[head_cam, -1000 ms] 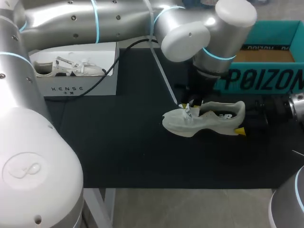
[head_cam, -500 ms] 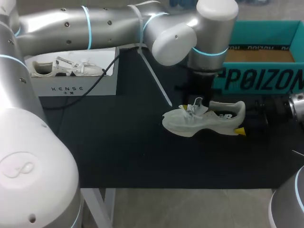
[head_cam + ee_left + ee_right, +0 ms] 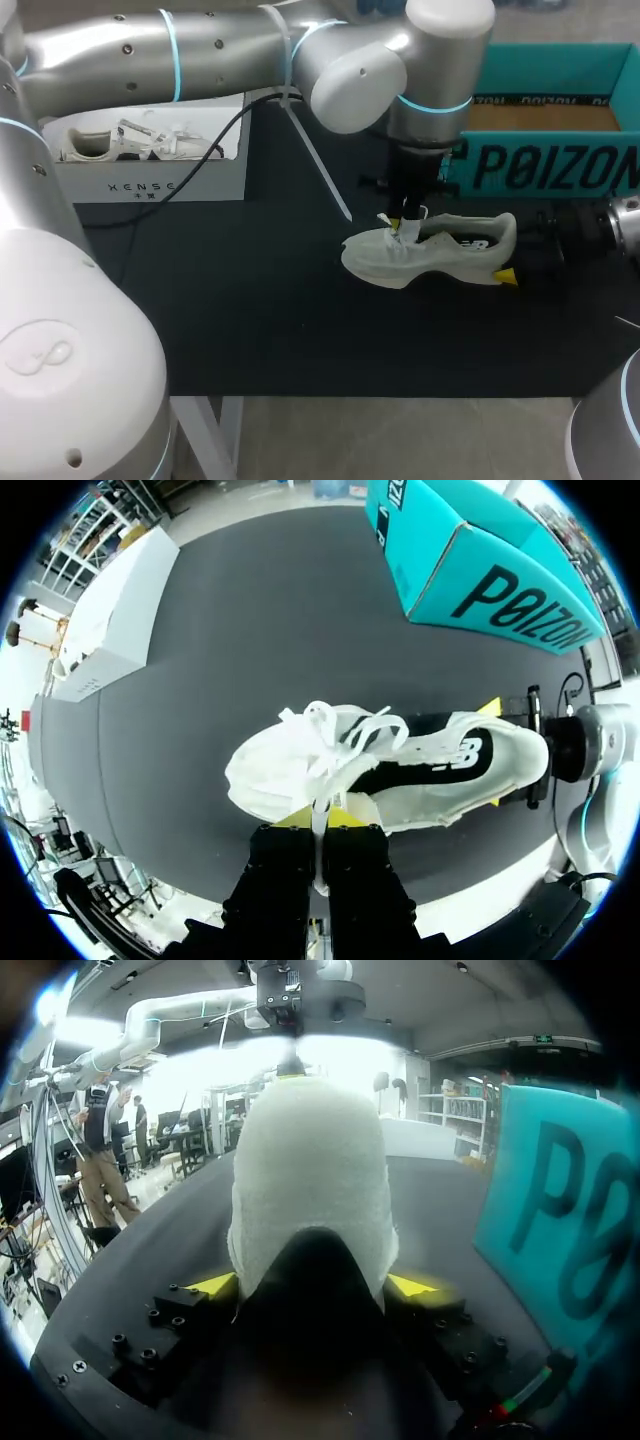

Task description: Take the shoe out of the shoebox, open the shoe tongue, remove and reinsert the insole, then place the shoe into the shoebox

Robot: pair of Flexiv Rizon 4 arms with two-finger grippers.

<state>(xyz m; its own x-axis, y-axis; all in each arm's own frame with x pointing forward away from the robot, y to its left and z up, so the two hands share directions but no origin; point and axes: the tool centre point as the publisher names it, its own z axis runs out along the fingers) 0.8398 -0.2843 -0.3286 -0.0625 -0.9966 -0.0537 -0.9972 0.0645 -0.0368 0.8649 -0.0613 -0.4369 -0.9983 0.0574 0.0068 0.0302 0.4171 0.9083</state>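
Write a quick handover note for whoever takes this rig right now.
Left gripper: shut on a lace of the shoe.
Right gripper: shut on the shoe at its heel.
Shoe: upright on the table, beside the teal shoebox.
Done: shoe is out.
Left: open tongue, pull and refit insole, box the shoe.

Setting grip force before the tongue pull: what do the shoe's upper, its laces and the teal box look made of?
The shoe upper looks like soft off-white textile, matte, fuzzy at the heel in the right wrist view; probably knit or mesh. The laces look like flat white woven cord, in limp loops. The teal box looks like cardboard: matte printed outside, bare brown inside.
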